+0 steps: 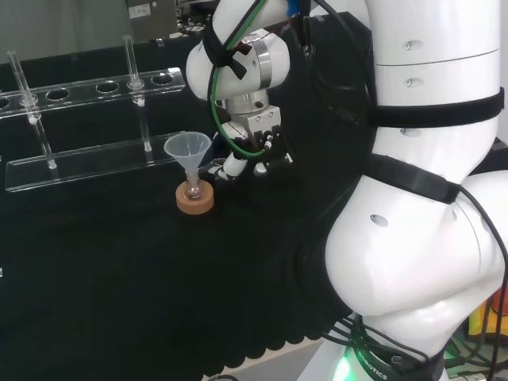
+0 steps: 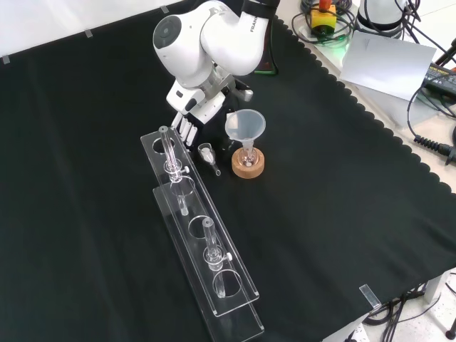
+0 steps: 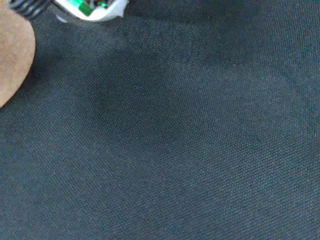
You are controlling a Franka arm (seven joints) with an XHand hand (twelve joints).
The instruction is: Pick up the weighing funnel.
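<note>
The weighing funnel [image 2: 209,155], a small clear scoop with a short stem, lies on the black cloth between the clear rack and the cork ring in the front view. The hand [image 2: 189,122] hangs just above and left of it there, fingers fairly straight and pointing down, holding nothing; a small gap separates fingertips and scoop. In the head view the hand [image 1: 240,159] sits low over the cloth, right of the big funnel [image 1: 188,150]. That funnel [image 2: 246,126] stands mouth up in a small flask on a cork ring [image 2: 248,165]. The wrist view has the cork ring [image 3: 12,55] at its edge.
A long clear test tube rack [image 2: 203,246] with a few glass tubes lies close beside the weighing funnel, also seen in the head view [image 1: 87,163]. The arm's white links [image 1: 429,198] stand at the head view's right. Cables and papers lie beyond the cloth's scalloped edge [image 2: 370,121].
</note>
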